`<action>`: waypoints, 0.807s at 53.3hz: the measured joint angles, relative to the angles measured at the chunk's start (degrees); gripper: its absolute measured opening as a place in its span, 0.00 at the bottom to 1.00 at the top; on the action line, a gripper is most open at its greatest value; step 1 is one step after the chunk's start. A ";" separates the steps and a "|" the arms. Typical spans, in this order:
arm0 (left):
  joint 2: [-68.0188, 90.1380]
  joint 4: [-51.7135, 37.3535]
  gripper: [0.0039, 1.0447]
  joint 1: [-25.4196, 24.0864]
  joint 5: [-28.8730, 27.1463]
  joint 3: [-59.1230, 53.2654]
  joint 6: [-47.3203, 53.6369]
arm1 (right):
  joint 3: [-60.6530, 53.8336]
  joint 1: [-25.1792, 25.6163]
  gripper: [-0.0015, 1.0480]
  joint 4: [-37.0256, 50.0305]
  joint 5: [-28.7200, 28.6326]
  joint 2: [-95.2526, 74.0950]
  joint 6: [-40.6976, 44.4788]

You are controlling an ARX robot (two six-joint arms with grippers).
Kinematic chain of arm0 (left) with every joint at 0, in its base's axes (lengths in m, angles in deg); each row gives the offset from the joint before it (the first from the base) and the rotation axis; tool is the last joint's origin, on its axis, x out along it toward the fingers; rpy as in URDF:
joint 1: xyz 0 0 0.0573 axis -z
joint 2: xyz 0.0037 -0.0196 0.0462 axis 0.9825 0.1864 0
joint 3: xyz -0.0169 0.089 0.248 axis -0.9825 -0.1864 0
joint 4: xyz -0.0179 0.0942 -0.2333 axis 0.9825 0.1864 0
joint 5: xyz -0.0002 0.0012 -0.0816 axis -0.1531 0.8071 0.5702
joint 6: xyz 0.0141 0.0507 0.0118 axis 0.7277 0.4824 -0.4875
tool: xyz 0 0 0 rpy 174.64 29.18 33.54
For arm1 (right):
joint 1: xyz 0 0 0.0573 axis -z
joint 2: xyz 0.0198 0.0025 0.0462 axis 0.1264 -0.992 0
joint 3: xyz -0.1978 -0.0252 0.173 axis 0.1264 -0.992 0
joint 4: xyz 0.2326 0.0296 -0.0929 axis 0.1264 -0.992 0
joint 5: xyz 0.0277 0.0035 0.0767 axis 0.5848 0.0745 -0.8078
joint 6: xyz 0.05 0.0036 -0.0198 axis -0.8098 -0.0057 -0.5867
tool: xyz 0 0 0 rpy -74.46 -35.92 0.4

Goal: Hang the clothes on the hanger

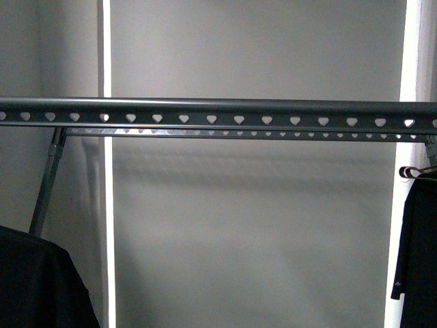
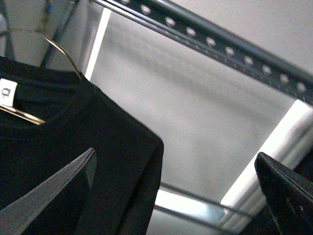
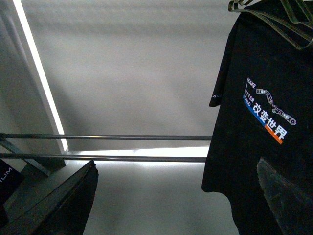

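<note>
The dark grey rack rail (image 1: 225, 109) with heart-shaped holes runs across the front view, and it also shows in the left wrist view (image 2: 230, 51). The black T-shirt (image 3: 259, 142) with white "MAKE A BETTER WORLD" lettering hangs from a hanger in the right wrist view, with a small white mark on its sleeve. It seems to be the black garment at the right edge of the front view (image 1: 418, 246). My right gripper (image 3: 173, 196) is open, one finger (image 3: 283, 196) in front of the shirt's hem. My left gripper (image 2: 173, 196) is open and empty beside another black garment (image 2: 73, 142).
That other black garment hangs on a shiny wire hanger (image 2: 54, 46) and has a white neck label (image 2: 7, 93). It shows at the lower left of the front view (image 1: 34, 280). A second pierced rail (image 1: 273, 134) lies behind the first. Thin lower rods (image 3: 122, 137) cross under the rack. A grey wall stands behind.
</note>
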 joint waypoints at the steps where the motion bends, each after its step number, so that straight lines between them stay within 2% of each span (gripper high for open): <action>1: 3.08 -0.26 0.94 -0.24 -1.03 2.43 -1.64 | 0.00 0.00 0.93 0.00 0.00 0.00 0.00; 7: 22.23 5.86 0.94 -2.14 -8.48 17.73 -16.90 | 0.00 -0.02 0.93 0.00 0.02 0.00 0.00; 13: 35.01 12.28 0.94 -2.10 -10.62 26.25 -28.13 | 0.00 0.00 0.93 0.00 0.02 0.00 0.00; 19: 40.74 11.39 0.94 -1.25 -13.03 29.44 -30.53 | 0.00 0.00 0.93 0.00 0.00 0.00 0.00; 36: 56.74 6.05 0.94 -0.11 -17.81 36.72 -29.18 | 0.00 0.00 0.93 0.00 0.00 0.00 0.00; 43: 62.10 5.84 0.94 -0.13 -17.59 42.80 -28.52 | 0.00 -0.02 0.93 0.00 0.00 0.00 0.00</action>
